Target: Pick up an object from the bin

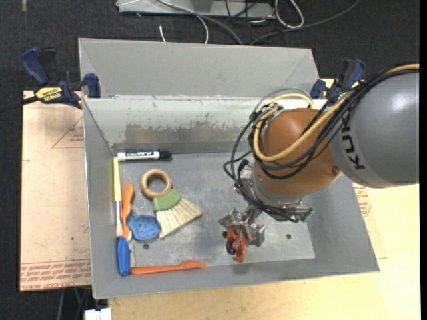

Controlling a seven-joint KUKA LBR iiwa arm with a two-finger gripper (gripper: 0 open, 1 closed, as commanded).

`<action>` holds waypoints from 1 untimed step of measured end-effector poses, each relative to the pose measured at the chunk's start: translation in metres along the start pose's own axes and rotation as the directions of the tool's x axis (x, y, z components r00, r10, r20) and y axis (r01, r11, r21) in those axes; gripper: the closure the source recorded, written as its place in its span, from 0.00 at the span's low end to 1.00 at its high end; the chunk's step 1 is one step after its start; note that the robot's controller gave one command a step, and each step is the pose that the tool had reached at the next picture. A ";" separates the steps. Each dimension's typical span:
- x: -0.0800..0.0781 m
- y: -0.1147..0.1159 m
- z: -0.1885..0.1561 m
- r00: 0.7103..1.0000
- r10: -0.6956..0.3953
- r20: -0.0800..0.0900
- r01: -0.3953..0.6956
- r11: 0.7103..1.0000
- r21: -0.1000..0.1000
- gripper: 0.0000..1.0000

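My gripper (244, 227) hangs low over the bin's front middle, under the arm's orange cover. Directly beneath and against it lies a small red and black thing (235, 241), partly hidden by the gripper's metal parts. How the gripper stands on it is hidden from me. The nearest other thing is a small hand brush (175, 212) with a green handle and pale bristles, lying to the gripper's left on the bin floor.
At the left side lie a tan ring (157, 183), a black marker (143, 155), a blue round piece (144, 227), a thin yellow stick (117, 195), a blue-handled tool (123, 256) and a long orange piece (168, 267). The arm covers the bin's right half.
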State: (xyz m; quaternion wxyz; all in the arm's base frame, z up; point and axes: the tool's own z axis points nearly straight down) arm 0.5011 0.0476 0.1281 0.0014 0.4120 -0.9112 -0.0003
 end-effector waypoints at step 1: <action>-0.001 -0.001 -0.036 1.000 0.000 0.005 0.000 1.000 0.005 1.00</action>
